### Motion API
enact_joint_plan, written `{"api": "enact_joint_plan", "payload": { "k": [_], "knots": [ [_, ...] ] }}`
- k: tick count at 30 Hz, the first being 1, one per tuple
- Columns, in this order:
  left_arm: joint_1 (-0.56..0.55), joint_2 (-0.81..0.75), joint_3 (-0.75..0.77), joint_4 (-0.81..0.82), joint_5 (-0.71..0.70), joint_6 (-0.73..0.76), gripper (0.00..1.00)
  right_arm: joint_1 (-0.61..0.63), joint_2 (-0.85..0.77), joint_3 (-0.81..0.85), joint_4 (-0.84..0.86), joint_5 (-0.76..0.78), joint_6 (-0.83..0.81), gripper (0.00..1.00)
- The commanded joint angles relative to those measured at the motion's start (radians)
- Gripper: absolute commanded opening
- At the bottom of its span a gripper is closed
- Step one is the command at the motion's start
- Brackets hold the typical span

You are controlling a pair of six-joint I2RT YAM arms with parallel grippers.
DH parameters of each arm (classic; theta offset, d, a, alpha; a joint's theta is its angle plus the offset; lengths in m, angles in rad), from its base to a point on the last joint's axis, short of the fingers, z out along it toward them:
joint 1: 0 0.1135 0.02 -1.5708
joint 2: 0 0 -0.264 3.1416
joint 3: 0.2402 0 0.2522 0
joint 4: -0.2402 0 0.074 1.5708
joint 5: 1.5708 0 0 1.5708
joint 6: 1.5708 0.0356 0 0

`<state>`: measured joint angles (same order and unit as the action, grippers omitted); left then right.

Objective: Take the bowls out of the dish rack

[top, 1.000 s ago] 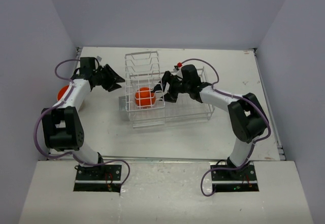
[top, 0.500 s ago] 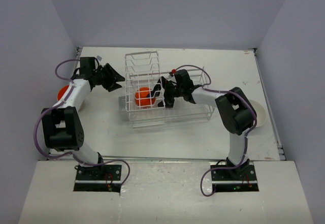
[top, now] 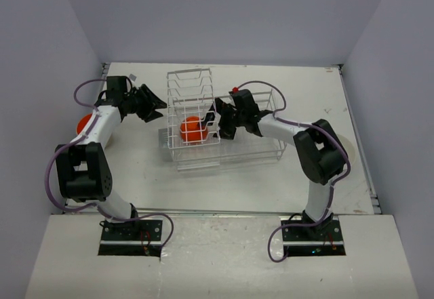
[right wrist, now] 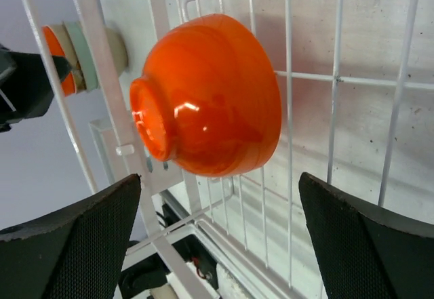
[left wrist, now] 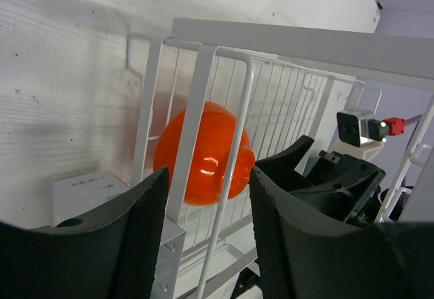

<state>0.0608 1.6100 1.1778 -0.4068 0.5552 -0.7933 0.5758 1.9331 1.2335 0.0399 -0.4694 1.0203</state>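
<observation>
One bright orange bowl (top: 192, 129) stands on edge inside the dish rack (top: 234, 151), at its left end under the tall plate slots. In the right wrist view the bowl (right wrist: 210, 95) shows its foot and sits just ahead of my right gripper (right wrist: 220, 238), which is wide open inside the rack (right wrist: 288, 143) with nothing between its fingers. My left gripper (left wrist: 207, 245) is open outside the rack's left wall. The bowl (left wrist: 203, 153) lies beyond the wires (left wrist: 241, 129) from it. From above, the right gripper (top: 215, 124) is beside the bowl and the left gripper (top: 157, 109) is apart from the rack.
A stack of orange, pale green and cream bowls (right wrist: 74, 55) lies on the table at the far left (top: 83, 123). A cream bowl (top: 350, 151) peeks out behind the right arm's elbow. The rack's upright slots (top: 190, 85) rise above the orange bowl.
My right gripper has moved down inside the rack and opened wider, with its elbow swinging. The left arm has stayed in place.
</observation>
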Motion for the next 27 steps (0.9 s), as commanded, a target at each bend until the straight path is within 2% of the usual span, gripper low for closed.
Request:
{"api": "enact_joint_plan", "payload": {
  "k": [1, 6, 27],
  "knots": [
    [0.007, -0.033, 0.002, 0.04, 0.038, -0.003, 0.52, -0.005, -0.083, 0.001, -0.037, 0.069, -0.035, 0.99],
    [0.007, -0.032, 0.0, 0.04, 0.04, 0.0, 0.52, -0.004, -0.102, -0.006, -0.032, 0.061, -0.031, 0.99],
    [0.011, -0.024, 0.0, 0.046, 0.045, -0.001, 0.53, 0.012, 0.029, 0.052, 0.075, -0.057, 0.023, 0.99]
  ]
}}
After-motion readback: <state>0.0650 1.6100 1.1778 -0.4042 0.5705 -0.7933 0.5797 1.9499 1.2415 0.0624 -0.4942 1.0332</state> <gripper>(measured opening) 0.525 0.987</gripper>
